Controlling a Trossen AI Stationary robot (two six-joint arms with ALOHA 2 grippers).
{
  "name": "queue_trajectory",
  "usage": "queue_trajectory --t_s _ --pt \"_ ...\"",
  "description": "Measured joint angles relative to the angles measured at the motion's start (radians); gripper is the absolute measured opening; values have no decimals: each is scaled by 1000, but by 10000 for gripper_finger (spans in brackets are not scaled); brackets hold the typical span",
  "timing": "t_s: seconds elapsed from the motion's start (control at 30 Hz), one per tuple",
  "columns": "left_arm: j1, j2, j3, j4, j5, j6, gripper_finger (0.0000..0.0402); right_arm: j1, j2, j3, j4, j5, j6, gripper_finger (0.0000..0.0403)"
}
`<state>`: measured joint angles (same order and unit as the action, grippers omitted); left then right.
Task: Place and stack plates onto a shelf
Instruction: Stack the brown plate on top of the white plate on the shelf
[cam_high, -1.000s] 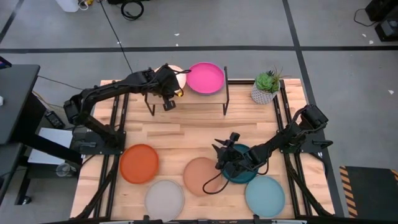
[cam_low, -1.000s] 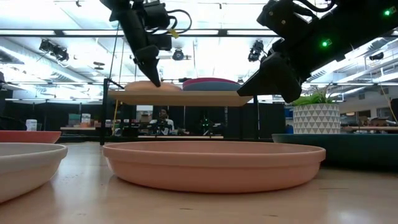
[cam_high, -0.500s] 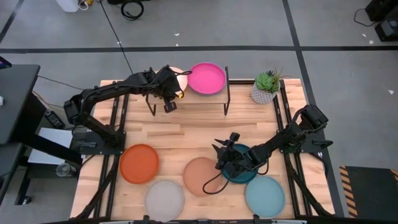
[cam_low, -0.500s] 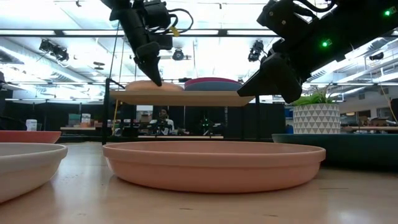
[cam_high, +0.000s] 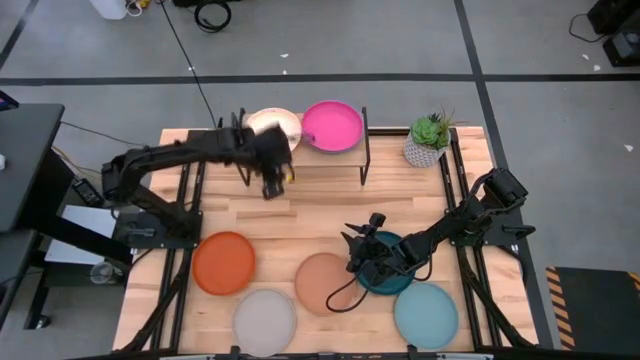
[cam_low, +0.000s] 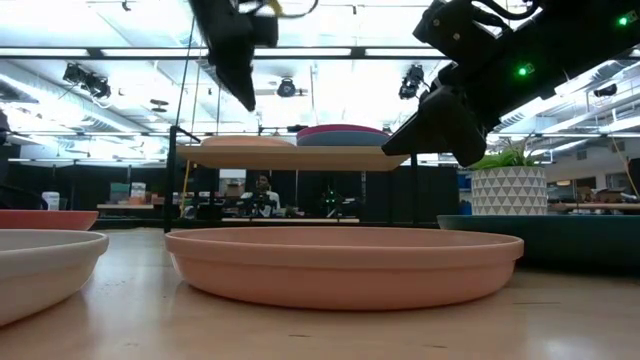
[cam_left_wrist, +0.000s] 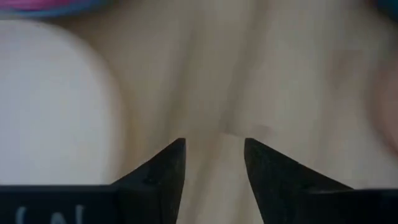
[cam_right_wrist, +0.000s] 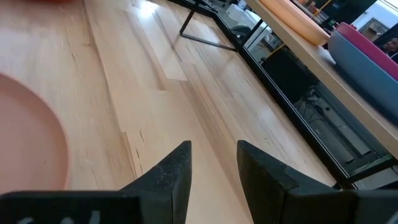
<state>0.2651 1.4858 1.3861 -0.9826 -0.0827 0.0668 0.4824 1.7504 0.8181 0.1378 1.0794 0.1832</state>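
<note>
The shelf (cam_high: 320, 160) stands at the table's far middle. On it rest a cream plate (cam_high: 272, 125) and, beside it, a magenta plate (cam_high: 332, 125) stacked on a blue plate (cam_low: 345, 140). My left gripper (cam_high: 270, 186) hovers open above the shelf's near left edge, clear of the cream plate (cam_left_wrist: 56, 99). My right gripper (cam_high: 362, 250) hangs open over the dark teal plate (cam_high: 395, 278), nothing between its fingers. The orange plate (cam_high: 224, 262), terracotta plate (cam_high: 325, 282), light grey plate (cam_high: 265, 320) and pale aqua plate (cam_high: 425, 315) lie flat on the table.
A potted plant (cam_high: 428, 140) in a white pot stands at the far right, next to the shelf. Bare wood lies between the shelf and the near row of plates. Black rails run along both table sides.
My left gripper has come off the cream plate's near rim, risen and drawn back toward the table's near edge. The cream plate stays on the shelf, and it now shows more fully from above.
</note>
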Motion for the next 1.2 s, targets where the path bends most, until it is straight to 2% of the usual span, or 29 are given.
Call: queue_trajectory --t_s 0.1,0.17,0.37,0.47,0.63,0.8,0.87,1.03,1.2 --pt "-143 2 -32 -46 5 -95 173 0 0 0 -3 0 -14 134" --pt "-241 3 -76 -2 6 -185 173 0 0 0 1 0 -34 134" --pt "-487 4 -259 339 3 -576 173 0 0 1 19 0 -56 134" --pt "-565 22 -335 506 -26 -747 173 0 0 1 23 2 -60 134" --pt "-632 111 -351 553 -53 -899 170 0 0 1 27 37 -63 134" --pt "-637 244 -293 558 -51 -907 153 0 0 1 27 43 -71 134" --pt "-632 296 -255 542 -24 -863 148 0 0 1 30 43 -75 134" --pt "-652 357 -147 529 93 -585 144 0 0 1 29 44 -77 134" --pt "-731 360 -69 531 74 -312 144 0 0 1 28 44 -75 134"
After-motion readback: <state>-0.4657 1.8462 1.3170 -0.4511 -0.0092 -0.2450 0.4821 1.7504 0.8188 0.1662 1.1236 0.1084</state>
